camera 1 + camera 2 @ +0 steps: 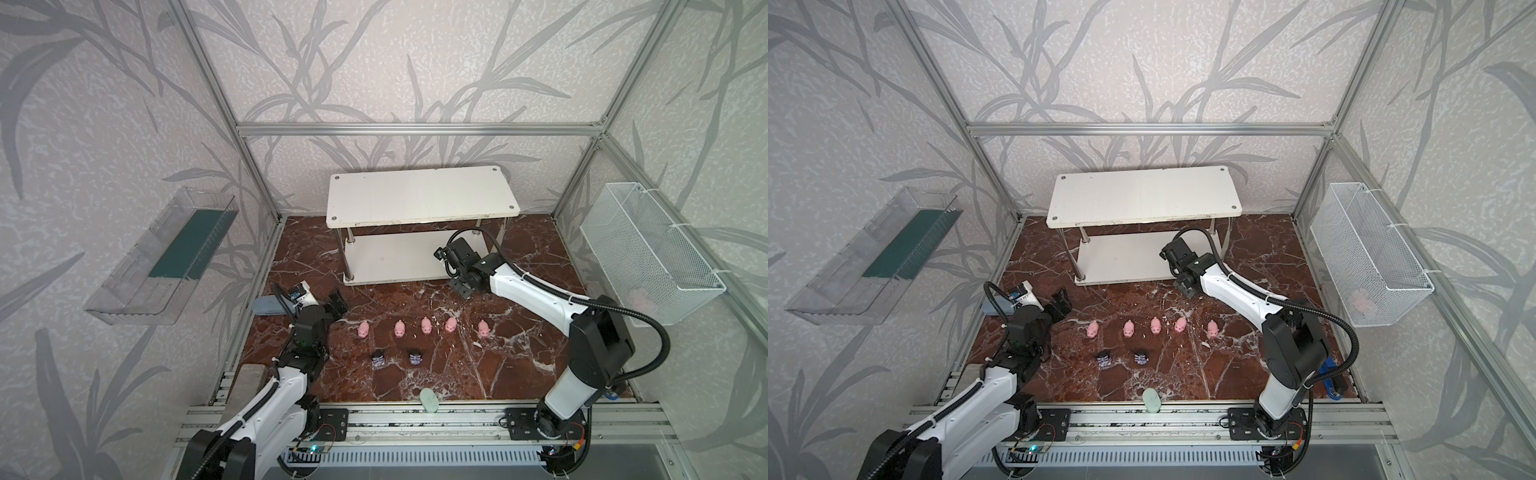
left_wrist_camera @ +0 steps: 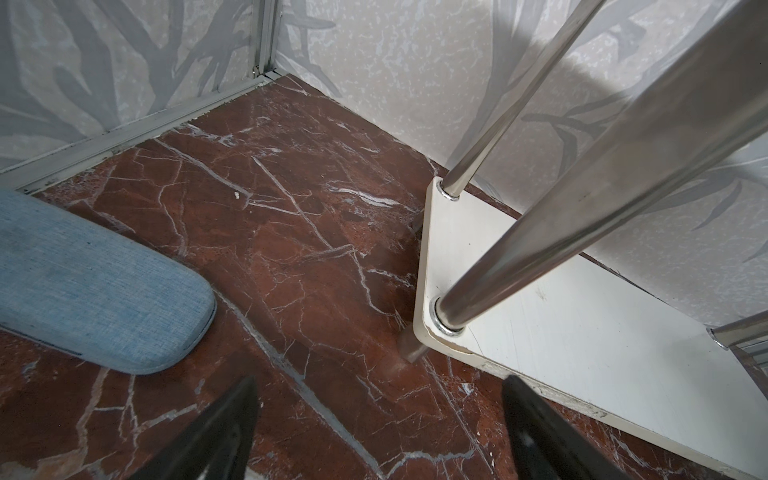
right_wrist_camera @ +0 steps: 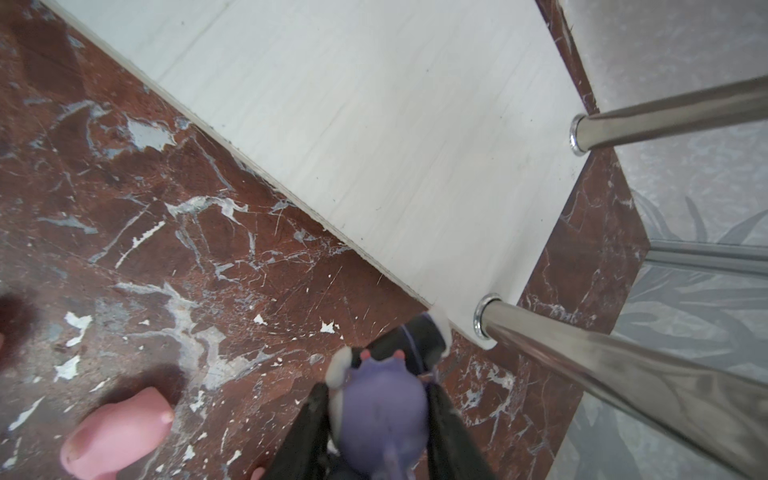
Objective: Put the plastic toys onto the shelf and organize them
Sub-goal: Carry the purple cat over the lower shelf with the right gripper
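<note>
right gripper [image 3: 377, 388]: pinching purple figurine [image 3: 380, 415], just off the front right corner of the shelf [image 1: 419, 199] lower board
figurine axis: along the fingers, pink-tipped nubs toward shelf
seen only: right wrist view; both top views hide it
left gripper [image 2: 379, 382]: jaws spread, near shelf's left front post
pigs [image 1: 426, 325]: row of five on floor [image 1: 519, 266], long axes roughly front-to-back

Red-brown marbled tabletop [image 1: 519, 353]. Standing at the back: white two-tier shelf [image 1: 415, 199]. Nearer the front, lined up side by side with gaps between: five pink pigs [image 1: 426, 325]. Just before that row, apart from each other: two dark figurines [image 1: 378, 358]. At the front edge: pale green oval [image 1: 429, 400]. Far left, lying flat: grey-blue case [image 1: 266, 306].
</note>
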You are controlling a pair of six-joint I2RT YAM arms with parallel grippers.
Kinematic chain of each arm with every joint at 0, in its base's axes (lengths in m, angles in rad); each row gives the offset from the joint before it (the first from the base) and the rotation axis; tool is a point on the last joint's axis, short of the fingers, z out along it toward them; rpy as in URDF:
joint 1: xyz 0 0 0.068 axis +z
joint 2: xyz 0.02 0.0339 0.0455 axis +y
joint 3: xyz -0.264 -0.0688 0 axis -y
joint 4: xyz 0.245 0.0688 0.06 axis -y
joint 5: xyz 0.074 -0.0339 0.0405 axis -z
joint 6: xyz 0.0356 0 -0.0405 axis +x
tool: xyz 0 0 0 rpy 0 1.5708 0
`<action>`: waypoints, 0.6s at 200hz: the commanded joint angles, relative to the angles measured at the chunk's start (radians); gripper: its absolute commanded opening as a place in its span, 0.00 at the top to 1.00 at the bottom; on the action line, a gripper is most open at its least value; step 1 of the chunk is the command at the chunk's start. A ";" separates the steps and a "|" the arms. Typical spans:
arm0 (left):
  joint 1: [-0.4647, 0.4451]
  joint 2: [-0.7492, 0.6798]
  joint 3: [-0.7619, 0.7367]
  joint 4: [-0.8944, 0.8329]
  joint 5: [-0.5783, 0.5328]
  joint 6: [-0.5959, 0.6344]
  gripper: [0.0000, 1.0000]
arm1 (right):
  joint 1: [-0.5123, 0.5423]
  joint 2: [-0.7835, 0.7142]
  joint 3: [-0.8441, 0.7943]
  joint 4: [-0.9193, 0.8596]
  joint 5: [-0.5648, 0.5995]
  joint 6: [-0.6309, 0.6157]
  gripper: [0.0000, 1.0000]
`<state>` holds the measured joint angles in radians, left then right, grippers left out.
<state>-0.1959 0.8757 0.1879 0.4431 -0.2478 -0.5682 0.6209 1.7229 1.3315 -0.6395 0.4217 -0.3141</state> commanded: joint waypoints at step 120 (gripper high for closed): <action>0.033 -0.015 -0.025 0.034 0.030 -0.014 0.10 | -0.022 0.222 0.237 -0.036 0.154 -0.302 0.80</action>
<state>-0.1722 0.8753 0.1764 0.4618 -0.2237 -0.5694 0.6182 1.9099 1.5257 -0.6521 0.5484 -0.5701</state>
